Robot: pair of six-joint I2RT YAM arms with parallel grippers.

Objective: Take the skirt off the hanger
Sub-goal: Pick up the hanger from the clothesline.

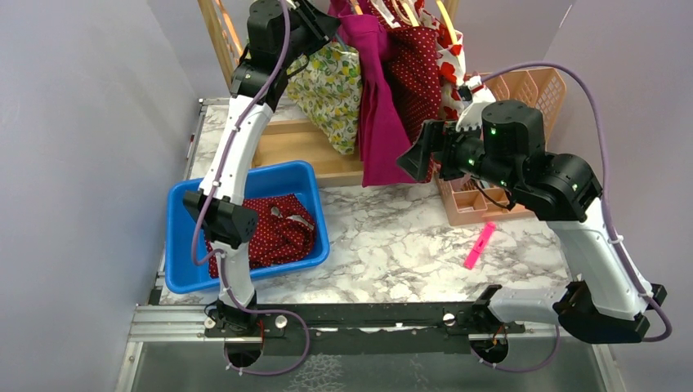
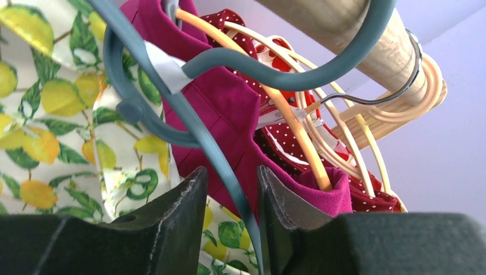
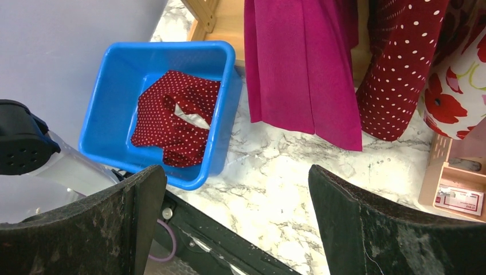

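Noted, far left, a blue tub (image 1: 176, 237) on the bench (image 1: 409, 245), a red dotted garment (image 1: 278, 233) inside. Found the lemon-print skirt (image 1: 331, 90) hanging leftmost on the wooden rail (image 2: 344, 28), apparently clipped to a grey-green hanger (image 2: 229, 54). Saw the left jaws high up at it, part open, astride the hanger's sloping arm, nothing gripped yet. Judged that arm's long axis as running down through the gap, with the skirt to the left and below. Placed the magenta skirt (image 1: 380, 122) next along the rail. Found the right jaws spread wide and empty, lower down, well apart from the hanger; reckoned the left far the nearer.
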